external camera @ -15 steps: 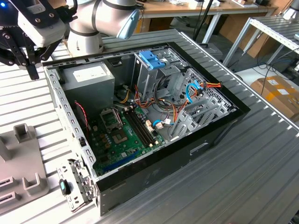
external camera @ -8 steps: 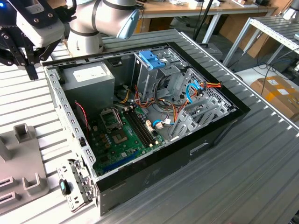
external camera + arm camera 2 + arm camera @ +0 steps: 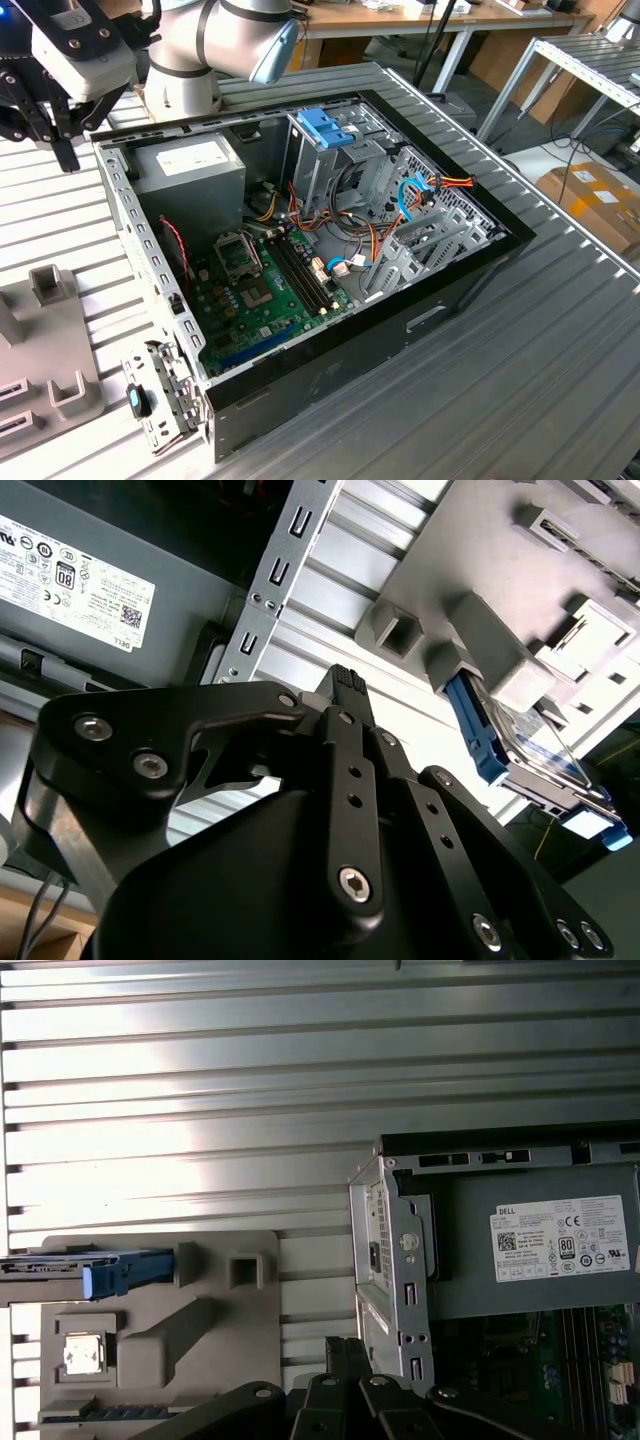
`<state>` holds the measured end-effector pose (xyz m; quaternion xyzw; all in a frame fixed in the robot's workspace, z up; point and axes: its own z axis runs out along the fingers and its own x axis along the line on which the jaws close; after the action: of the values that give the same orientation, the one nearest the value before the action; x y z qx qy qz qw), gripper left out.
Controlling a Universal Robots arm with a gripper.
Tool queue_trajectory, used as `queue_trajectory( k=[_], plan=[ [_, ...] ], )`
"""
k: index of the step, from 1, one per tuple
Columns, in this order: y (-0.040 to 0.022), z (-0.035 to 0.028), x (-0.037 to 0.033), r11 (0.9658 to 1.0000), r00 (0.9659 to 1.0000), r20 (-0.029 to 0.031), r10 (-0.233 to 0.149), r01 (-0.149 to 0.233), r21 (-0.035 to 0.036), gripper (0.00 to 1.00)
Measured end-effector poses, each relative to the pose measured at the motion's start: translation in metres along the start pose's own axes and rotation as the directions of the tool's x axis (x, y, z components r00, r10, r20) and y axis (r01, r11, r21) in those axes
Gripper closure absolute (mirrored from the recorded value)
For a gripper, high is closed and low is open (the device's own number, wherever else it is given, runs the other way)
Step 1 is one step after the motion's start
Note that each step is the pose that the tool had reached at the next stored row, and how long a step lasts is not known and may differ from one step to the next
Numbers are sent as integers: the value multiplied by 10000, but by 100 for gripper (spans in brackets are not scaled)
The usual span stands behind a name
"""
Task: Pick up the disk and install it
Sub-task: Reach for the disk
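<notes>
One disk [image 3: 530, 752] is here. It stands on its edge in a slot of one grey holder [image 3: 480, 570], with a blue rail on each long side. In the first wrist view you see it edge-on, with its blue end facing the middle of the holder. One small shiny square part [image 3: 80, 1352] sits in another spot of the same holder.

One black tool [image 3: 345, 683] hangs over the ribbed metal worktop [image 3: 250, 1080], in the gap between the holder and the computer case [image 3: 400, 330]. The tool is fully shut. It is apart from the disk, and the disk is not in its hold.

One computer case lies on its side with the cover off. Inside it are one grey power box [image 3: 190, 165], one green board [image 3: 265, 300] and one blue ridged latch piece [image 3: 325, 128] on top of a metal cage. Orange, blue and red wires [image 3: 415, 195] run around the cage. The metal wall of the case [image 3: 265, 600] stands between the tool and the inside of the case.

One white label [image 3: 560, 1240] is stuck on the power box. It has small black print and little round marks. One brown cardboard box [image 3: 595, 200] lies on the floor on the exterior view's right.
</notes>
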<state>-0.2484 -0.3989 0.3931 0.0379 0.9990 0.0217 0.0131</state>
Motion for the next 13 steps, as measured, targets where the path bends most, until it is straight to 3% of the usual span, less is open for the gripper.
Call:
queue_trajectory(
  k=[13],
  plan=[
    [-4, -1, 51, 10000, 10000, 0, 0, 0, 0, 89]
  ],
)
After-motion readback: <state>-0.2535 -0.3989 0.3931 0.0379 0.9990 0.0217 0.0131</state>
